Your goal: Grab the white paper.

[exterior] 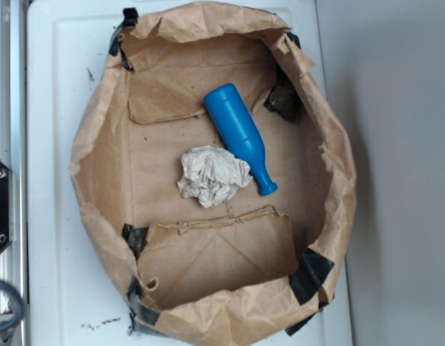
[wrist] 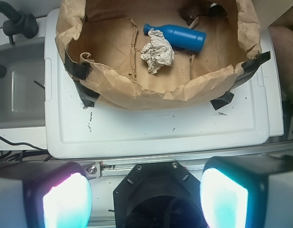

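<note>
A robot test bench in a lab or workshop: a white plastic worktop [wrist: 155, 128] carries a brown paper bag [exterior: 337, 180] held open with black tape [exterior: 309, 274], metal rail [exterior: 9, 86] at 9 o'clock, loose cable [wrist: 13, 145]

No readable text turned up anywhere. The blue bottle [exterior: 240, 134] was plain plastic, no label or brand on it. The brown paper bag [exterior: 99, 144] had no print, just creases and black tape. The white paper [exterior: 211, 175] showed only grey wrinkles, and the white lid [wrist: 155, 128] under the bag carried scuffs and specks, nothing legible.
</note>
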Robot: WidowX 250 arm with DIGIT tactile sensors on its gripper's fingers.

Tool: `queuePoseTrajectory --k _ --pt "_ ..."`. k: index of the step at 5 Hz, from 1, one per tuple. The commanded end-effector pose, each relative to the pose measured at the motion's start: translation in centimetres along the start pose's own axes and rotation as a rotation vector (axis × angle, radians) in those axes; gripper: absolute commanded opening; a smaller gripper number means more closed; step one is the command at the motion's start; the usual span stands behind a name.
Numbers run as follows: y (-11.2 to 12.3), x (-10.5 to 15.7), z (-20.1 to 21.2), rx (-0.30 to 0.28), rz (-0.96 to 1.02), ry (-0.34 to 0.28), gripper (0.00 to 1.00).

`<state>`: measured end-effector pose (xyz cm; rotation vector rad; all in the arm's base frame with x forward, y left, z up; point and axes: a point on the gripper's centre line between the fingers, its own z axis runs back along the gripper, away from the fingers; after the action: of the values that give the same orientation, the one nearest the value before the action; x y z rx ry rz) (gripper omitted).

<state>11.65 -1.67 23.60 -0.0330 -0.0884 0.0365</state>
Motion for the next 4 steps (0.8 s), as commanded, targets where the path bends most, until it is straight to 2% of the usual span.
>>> queuePoseTrajectory --k 1,3,4 --pt "0.0 0.0 0.0 0.0 0.0 0.0 1.0" --pt "0.5 9.1 -2.8 -0.018 -0.08 -0.041 1.0" --pt "1.7 13.2 -4.1 -0.028 -0.111 -0.073 1.0"
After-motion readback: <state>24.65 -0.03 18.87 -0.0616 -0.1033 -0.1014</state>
